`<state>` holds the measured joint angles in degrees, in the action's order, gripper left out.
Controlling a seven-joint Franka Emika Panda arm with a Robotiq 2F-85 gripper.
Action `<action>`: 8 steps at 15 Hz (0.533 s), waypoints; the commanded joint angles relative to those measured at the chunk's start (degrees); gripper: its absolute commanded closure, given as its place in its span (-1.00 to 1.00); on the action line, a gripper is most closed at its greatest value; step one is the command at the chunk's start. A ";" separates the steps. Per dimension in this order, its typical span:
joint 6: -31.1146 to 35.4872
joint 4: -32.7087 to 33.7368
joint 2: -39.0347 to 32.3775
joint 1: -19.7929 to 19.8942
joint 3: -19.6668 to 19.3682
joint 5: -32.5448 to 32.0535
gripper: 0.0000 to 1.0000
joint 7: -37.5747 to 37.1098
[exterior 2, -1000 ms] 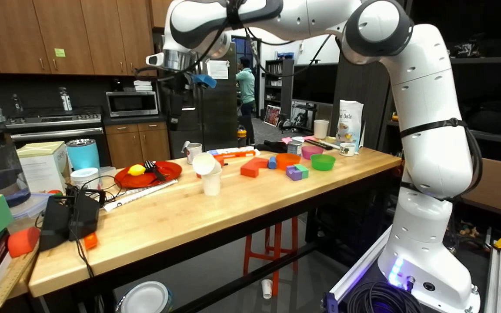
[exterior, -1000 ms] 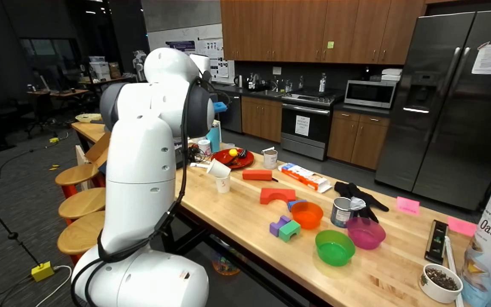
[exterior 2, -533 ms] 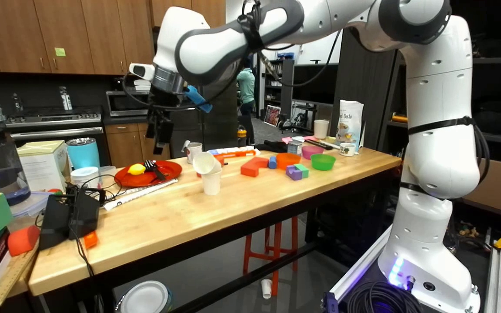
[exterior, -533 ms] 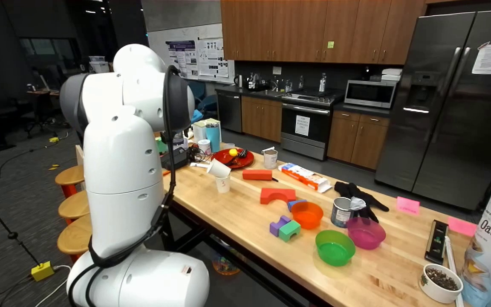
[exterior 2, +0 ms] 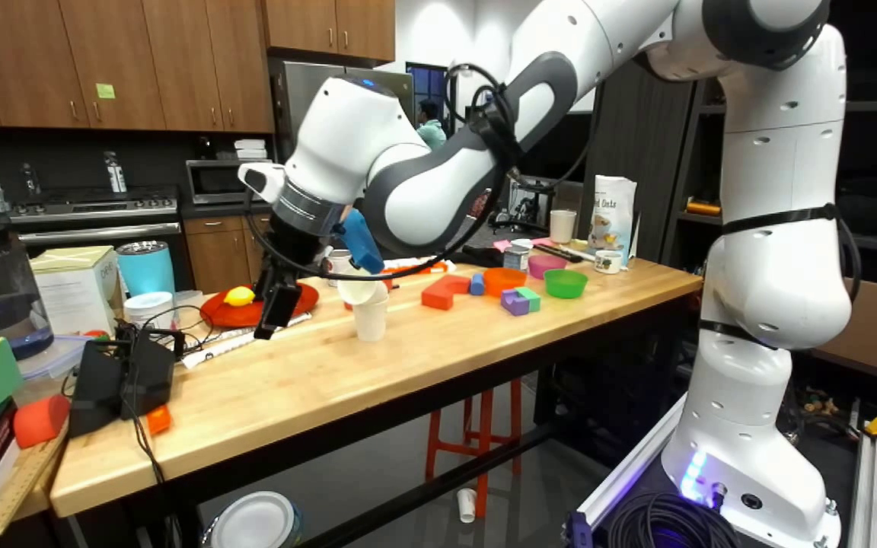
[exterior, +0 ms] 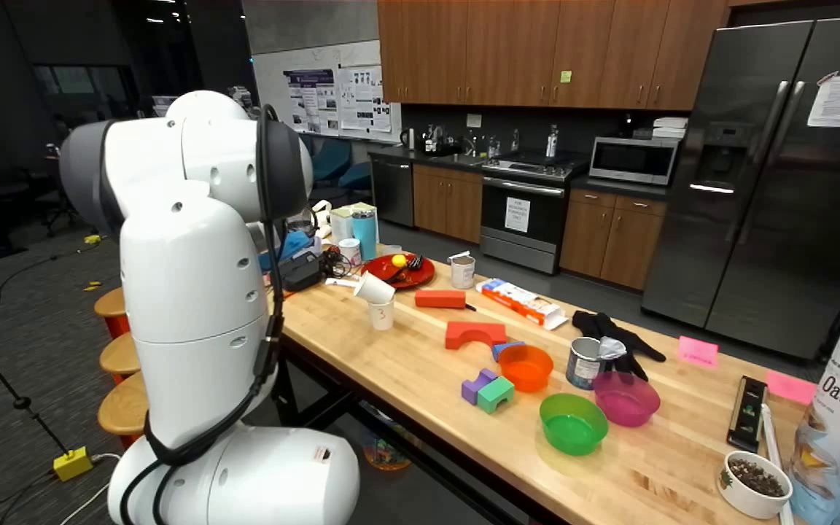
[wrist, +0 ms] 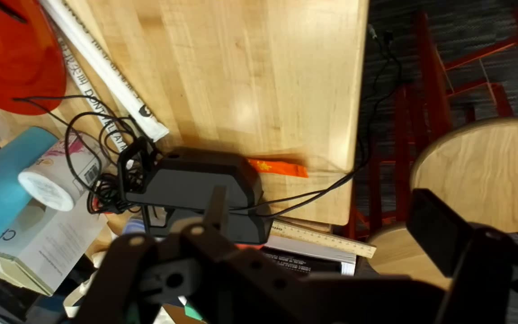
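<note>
Pale wooden tabletop (wrist: 250, 81) carries an angular black-and-grey device (wrist: 187, 185).

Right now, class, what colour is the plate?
The plate is red; it shows best, whole, in an exterior view.

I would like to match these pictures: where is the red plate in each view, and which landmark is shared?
In an exterior view: the red plate, near the middle.
In an exterior view: the red plate, left, about halfway down.
In the wrist view: the red plate, top left, cut off by the border.
Shared landmark: the blue tumbler, near it in all three.
</note>
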<state>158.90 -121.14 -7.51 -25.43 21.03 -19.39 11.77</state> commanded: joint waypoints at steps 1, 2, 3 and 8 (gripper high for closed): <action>2.47 -6.58 4.65 -2.33 -1.25 -6.61 -1.00 -12.87; 2.65 -7.49 5.11 -2.64 -1.15 -8.18 -1.00 -15.95; 2.62 -8.31 5.67 -2.94 -0.95 -9.57 -1.00 -18.67; 1.09 -11.61 8.75 -4.84 0.79 -10.77 -1.00 -29.21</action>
<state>160.62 -129.31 -2.93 -29.17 21.19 -29.37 -11.64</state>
